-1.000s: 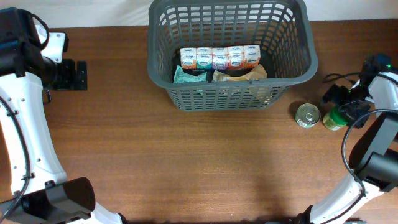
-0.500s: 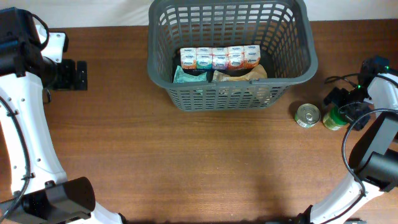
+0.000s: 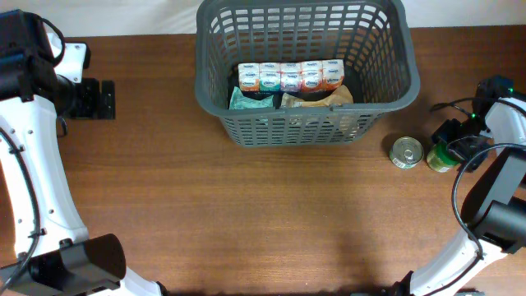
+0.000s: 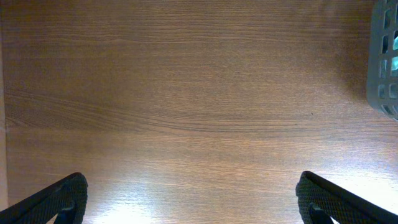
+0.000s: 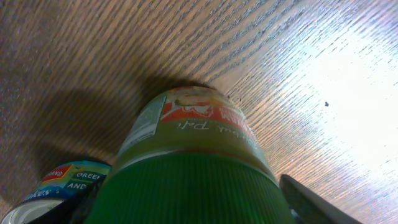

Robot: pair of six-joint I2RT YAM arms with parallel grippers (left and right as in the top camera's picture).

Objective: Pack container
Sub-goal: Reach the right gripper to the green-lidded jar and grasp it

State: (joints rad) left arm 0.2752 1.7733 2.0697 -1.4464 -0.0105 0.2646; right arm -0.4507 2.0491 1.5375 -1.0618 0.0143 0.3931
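Observation:
The container, a dark grey slotted basket [image 3: 302, 123], stands at the table's far middle and holds a row of small cartons and some packets. A corner of the basket shows in the left wrist view [image 4: 387, 62]. A green-lidded jar [image 3: 441, 156] stands at the right, next to a silver tin can [image 3: 406, 152]. My right gripper [image 3: 451, 138] is open with its fingers on either side of the jar's green lid [image 5: 186, 193]; a thin gap shows at the right finger. My left gripper [image 3: 95, 99] is open and empty at the far left, over bare wood [image 4: 199, 205].
The tin can [image 5: 56, 186] stands just left of the jar, close to my right gripper's left finger. Black cables [image 3: 448, 105] lie at the right edge by the right arm. Brown wooden tabletop [image 3: 263, 214] stretches in front of the basket.
My right gripper has shifted slightly down and closer over the jar. The left arm, the basket and the can have not moved.

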